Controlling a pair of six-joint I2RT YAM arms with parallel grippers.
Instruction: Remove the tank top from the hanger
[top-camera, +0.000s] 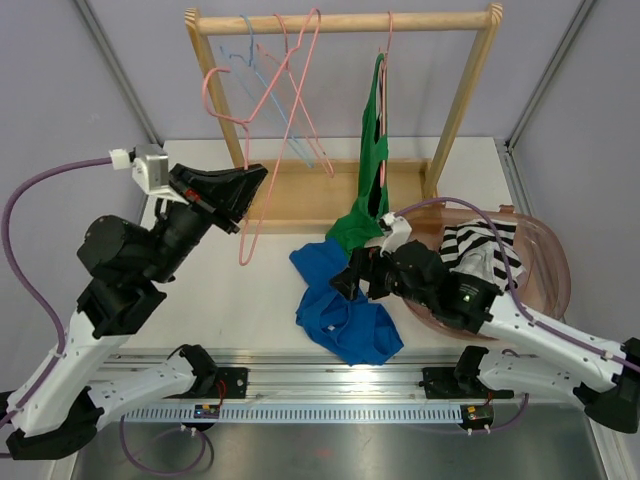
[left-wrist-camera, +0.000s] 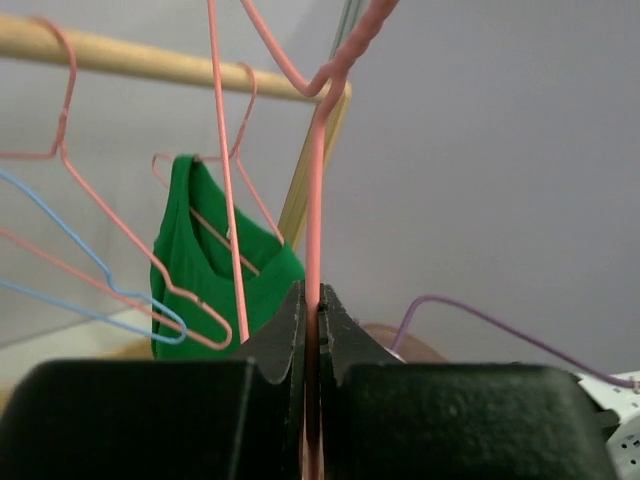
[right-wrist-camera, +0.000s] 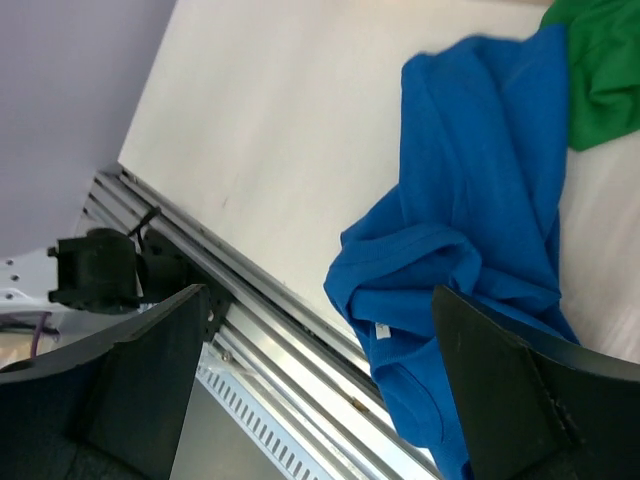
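Clenching tight on the wire of a bare pink hanger (left-wrist-camera: 316, 200), the left tool (left-wrist-camera: 312, 300) is holding it out to the left, below the rack (top-camera: 340, 22), with the hanger's hook sticking out free of the rack's rail. The right tool (right-wrist-camera: 320, 380) is hovering in front of the rack, released and gripping nothing, just above a blue top (right-wrist-camera: 470, 200) that is lying crumpled on the counter (top-camera: 230, 300). The tank top (top-camera: 374, 150), green, is hanging on its own hanger (top-camera: 386, 60) toward the right end of the rack's rail, its hem trailing onto the counter at the rack's foot and meeting the blue top. By my reading, the pulling-off step is not yet beginning for it. Next, the right tool is probably needing to rise toward the rack, pinch green cloth near a strap and draw it clear, with the left tool freeing itself to steady that hanger.
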